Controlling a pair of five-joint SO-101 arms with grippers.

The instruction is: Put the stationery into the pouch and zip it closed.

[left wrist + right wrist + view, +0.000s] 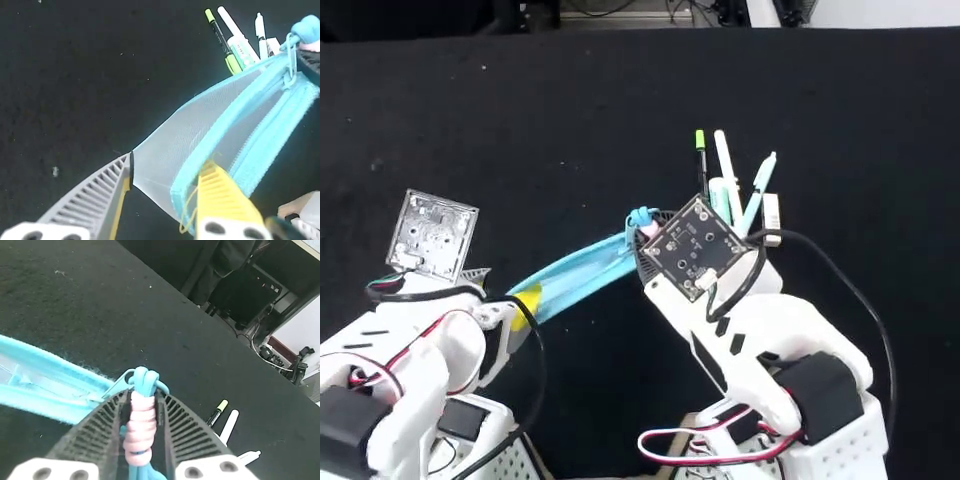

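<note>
A light-blue mesh pouch [575,275] [210,125] hangs stretched between the two arms above the black table. My left gripper [523,306] [162,187] is part open around one end of the pouch, with its yellow finger [220,197] over the zip edge. My right gripper [643,228] [142,427] is shut on the pink-and-blue zip pull [140,422] at the other end. Just beyond the pouch on the table lie a green-tipped pen [701,160] [217,37] [218,411], a white pen [727,165] [229,425], a blue pen [760,188] and a small white eraser [772,215].
The black table [520,130] stretches wide to the far side and left. The left arm's base [410,400] and the right arm's base [790,400] stand at the near edge. Cables and dark furniture [240,285] lie past the table's far edge.
</note>
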